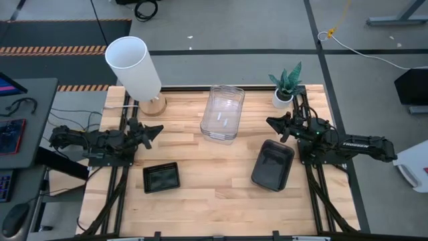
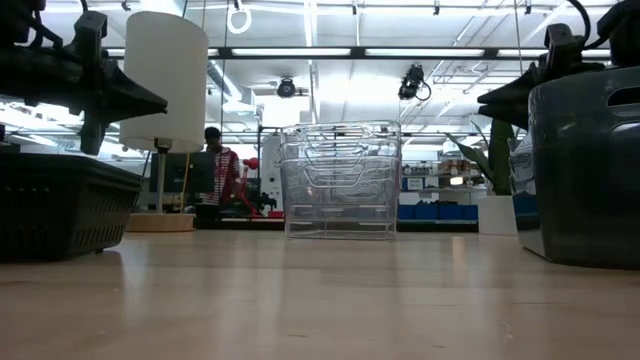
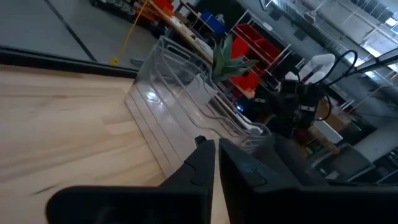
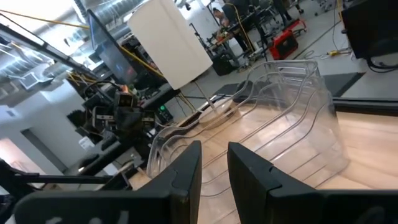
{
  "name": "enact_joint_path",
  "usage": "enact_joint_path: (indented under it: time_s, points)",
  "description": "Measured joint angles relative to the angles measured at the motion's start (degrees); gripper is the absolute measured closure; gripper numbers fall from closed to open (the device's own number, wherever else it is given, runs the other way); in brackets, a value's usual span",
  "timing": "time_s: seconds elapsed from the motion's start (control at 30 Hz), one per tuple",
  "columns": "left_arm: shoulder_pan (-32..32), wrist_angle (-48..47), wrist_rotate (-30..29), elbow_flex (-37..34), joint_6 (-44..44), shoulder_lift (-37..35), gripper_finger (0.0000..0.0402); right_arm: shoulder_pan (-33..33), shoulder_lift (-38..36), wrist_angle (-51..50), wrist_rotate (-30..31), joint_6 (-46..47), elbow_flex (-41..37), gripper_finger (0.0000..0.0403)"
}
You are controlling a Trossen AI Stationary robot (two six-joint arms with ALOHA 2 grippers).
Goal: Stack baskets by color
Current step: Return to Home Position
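Observation:
A nested stack of clear baskets (image 1: 222, 114) stands on its base at the table's far middle; both wrist views show it (image 3: 180, 93) (image 4: 280, 118). A smoky dark grey basket (image 1: 273, 164) sits on the table at the right. A small black grid basket (image 1: 161, 177) sits at the near left. My left gripper (image 1: 155, 132) hovers left of the clear stack, pointing level at it, its fingers (image 3: 205, 162) parted by only a narrow slit. My right gripper (image 1: 272, 123) hovers right of the stack, open, with nothing between its fingers (image 4: 186, 165).
A white cylindrical lamp (image 1: 134, 63) on a wooden foot stands at the far left corner, just behind my left arm. A small potted plant (image 1: 286, 86) stands at the far right, behind my right arm. Bare wood lies between the baskets and along the near edge.

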Motion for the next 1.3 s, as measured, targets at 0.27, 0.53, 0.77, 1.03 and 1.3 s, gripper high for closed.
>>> enact_joint_path:
  time_s: [0.27, 0.53, 0.77, 1.03, 1.3]
  points:
    - [0.0, 0.3, 0.0, -0.1, 0.2, 0.0, 0.0373, 0.0, 0.0, 0.0, 0.0, 0.7, 0.0, 0.032]
    - [0.0, 0.4, 0.0, -0.1, 0.3, 0.0, 0.0373, 0.0, 0.0, 0.0, -0.1, 0.7, 0.0, 0.0321]
    - [0.0, 0.4, 0.0, -0.1, 0.3, 0.0, 0.0367, 0.0, 0.0, 0.0, -0.1, 0.7, 0.0, 0.032]
    - [0.0, 0.4, 0.0, -0.1, 0.3, 0.0, 0.0376, 0.0, 0.0, 0.0, -0.1, 0.7, 0.0, 0.032]
    - [0.0, 0.4, 0.0, -0.1, 0.3, 0.0, 0.0366, 0.0, 0.0, 0.0, -0.1, 0.7, 0.0, 0.0319]
